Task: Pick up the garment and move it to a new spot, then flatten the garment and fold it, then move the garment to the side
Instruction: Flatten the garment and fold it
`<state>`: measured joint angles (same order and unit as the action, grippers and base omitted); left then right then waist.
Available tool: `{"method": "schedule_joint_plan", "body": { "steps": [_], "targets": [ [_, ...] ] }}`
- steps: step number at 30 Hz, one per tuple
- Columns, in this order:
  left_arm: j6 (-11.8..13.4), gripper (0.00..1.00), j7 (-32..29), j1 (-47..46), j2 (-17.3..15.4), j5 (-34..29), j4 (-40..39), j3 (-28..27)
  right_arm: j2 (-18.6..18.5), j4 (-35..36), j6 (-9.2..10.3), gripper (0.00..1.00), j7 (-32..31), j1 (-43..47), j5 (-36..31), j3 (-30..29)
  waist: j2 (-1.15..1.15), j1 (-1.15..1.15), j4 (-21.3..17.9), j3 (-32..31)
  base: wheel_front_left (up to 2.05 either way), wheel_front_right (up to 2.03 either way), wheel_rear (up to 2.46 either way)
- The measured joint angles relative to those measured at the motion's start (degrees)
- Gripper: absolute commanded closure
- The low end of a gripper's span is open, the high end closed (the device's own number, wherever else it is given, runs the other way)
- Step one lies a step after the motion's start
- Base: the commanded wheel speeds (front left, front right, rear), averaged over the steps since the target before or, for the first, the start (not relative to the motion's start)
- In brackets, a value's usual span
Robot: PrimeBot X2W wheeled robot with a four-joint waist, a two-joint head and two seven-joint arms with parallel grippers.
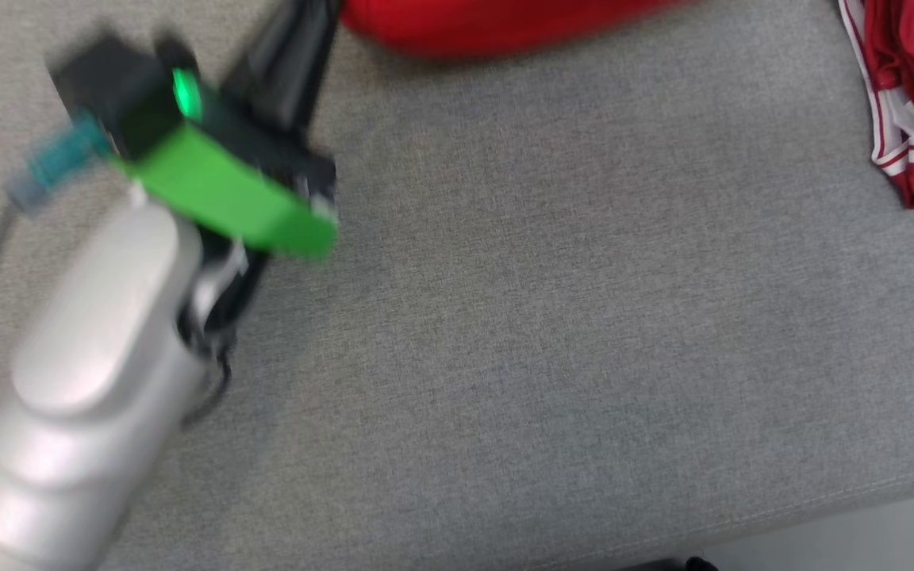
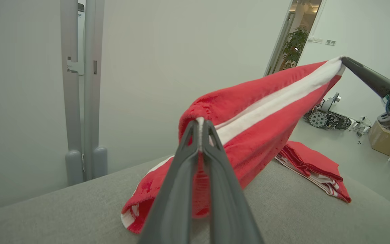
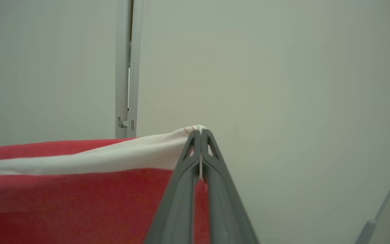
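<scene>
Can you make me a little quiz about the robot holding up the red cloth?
1. True or false: the red garment with a white stripe lies flat on the grey fabric cushion.
2. How many grippers pinch that garment? A) none B) one C) two
3. Fill in the missing word: the second red garment on the cushion is neatly ____.

Key:
1. False. It hangs stretched in the air.
2. C. The left gripper and right gripper are both shut on it.
3. folded
</scene>
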<state>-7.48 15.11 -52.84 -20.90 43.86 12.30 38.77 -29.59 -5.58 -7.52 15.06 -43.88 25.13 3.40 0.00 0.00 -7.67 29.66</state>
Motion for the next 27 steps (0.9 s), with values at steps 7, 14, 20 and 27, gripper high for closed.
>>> {"method": "schedule_joint_plan", "body": {
  "steps": [7, 14, 20, 27],
  "targets": [
    [-0.02, 1.00, 0.01, 23.95, -0.16, -0.53, -4.07, -0.14, 1.35, 5.95, -0.03, 1.00, -0.01, 24.46, 2.34, -4.60, 0.00, 0.00, 0.97, -5.72, 0.00, 0.00, 0.00],
    [-0.08, 1.00, 0.01, 40.81, 0.10, -2.57, -8.26, -1.77, 3.32, 13.22, -0.05, 1.00, -0.02, 43.31, 4.34, -7.66, 0.00, -0.01, 1.84, -12.43, 0.00, 0.00, 0.00],
    [-0.09, 1.00, 0.01, 49.19, 0.15, -5.38, -11.61, -3.47, 3.14, 19.15, -0.09, 1.00, -1.02, 52.26, 5.22, -10.37, 0.00, -0.01, 2.53, -16.50, 0.00, 0.00, 0.00],
    [-0.09, 1.00, -0.10, 50.31, 0.23, -4.05, -13.69, -3.23, 2.43, 22.30, -0.10, 1.00, -6.19, 53.70, 2.35, -13.33, 0.00, -0.01, 4.60, -16.96, 0.00, 0.00, 0.00]
  ]
}}
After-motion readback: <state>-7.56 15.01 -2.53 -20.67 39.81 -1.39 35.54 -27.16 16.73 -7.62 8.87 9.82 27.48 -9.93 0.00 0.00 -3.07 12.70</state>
